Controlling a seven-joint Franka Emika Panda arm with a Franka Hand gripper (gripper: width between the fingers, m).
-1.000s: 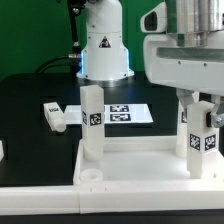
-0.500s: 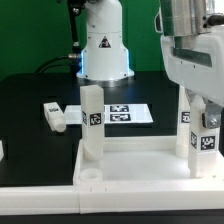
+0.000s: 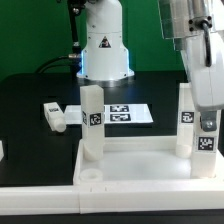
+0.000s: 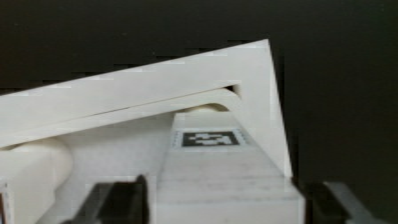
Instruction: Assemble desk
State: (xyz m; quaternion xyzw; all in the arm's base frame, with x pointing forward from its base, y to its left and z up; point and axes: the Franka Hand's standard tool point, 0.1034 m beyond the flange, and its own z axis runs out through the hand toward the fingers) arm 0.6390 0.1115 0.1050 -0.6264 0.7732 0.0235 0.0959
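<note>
The white desk panel (image 3: 135,160) lies at the front with its raised rim up. Three tagged legs stand upright in it: one near the exterior view's left corner (image 3: 92,125), one at the back right (image 3: 186,118) and one at the front right (image 3: 206,148). My gripper (image 3: 207,122) hangs just over the top of the front right leg. In the wrist view its dark fingers (image 4: 121,203) straddle that leg (image 4: 222,160), and the jaws are closed on its sides. A fourth leg (image 3: 54,115) lies loose on the black table.
The marker board (image 3: 128,113) lies flat behind the panel. The robot's white base (image 3: 105,50) stands at the back. A small white piece (image 3: 2,150) shows at the exterior view's left edge.
The gripper has shifted toward the exterior view's right. Its jaws have stayed closed on the front right leg, which stays standing in the panel.
</note>
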